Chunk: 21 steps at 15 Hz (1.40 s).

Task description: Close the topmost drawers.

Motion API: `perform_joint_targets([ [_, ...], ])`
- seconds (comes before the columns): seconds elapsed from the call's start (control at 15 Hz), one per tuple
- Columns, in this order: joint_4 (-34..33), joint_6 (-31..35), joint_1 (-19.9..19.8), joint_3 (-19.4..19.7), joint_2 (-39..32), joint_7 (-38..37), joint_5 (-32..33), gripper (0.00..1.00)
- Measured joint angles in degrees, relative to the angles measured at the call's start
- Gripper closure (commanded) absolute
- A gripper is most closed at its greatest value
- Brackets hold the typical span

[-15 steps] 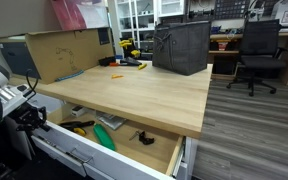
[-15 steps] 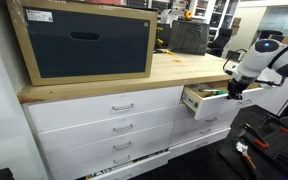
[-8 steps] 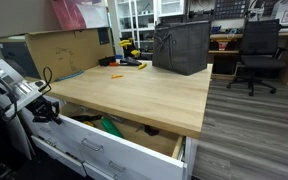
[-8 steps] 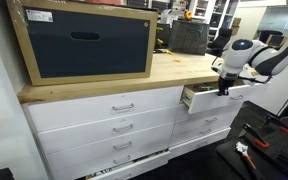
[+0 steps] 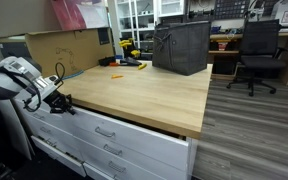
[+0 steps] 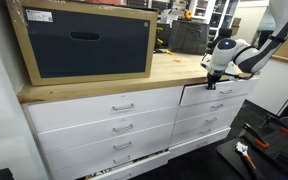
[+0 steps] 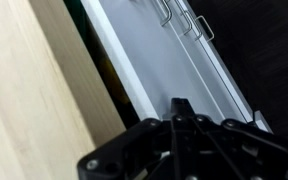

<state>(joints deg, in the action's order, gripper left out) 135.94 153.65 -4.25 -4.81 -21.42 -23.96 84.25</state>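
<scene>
Now the top drawer (image 5: 104, 132) has slid almost shut under the wooden top (image 5: 134, 88), low in the middle of the frame. The gripper (image 5: 62, 103) rests against its left end, jaws squeezed together on nothing. The wrist view shows a thin dark gap.

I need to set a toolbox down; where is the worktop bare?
The wooden worktop is bare across its front, in front of the cardboard box and the dark bin. Crowded: the back, around the small tools.

Claw (image 7: 179, 108) against white drawer front (image 7: 162, 60)
</scene>
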Motion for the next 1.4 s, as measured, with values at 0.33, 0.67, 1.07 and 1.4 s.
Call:
perform_joint_targets([
  [0.33, 5.7, 0.1, 0.6, -5.0, 3.8, 1.3, -7.5, 1.0],
  [0.67, 17.4, 0.6, 2.0, -13.2, 16.7, 1.3, -25.0, 1.0],
  [1.07, 20.7, -2.8, 13.0, -14.9, 27.2, 1.1, -56.4, 1.0],
  [1.4, 14.2, -22.1, 18.7, -15.0, 37.1, 1.3, -75.1, 1.0],
])
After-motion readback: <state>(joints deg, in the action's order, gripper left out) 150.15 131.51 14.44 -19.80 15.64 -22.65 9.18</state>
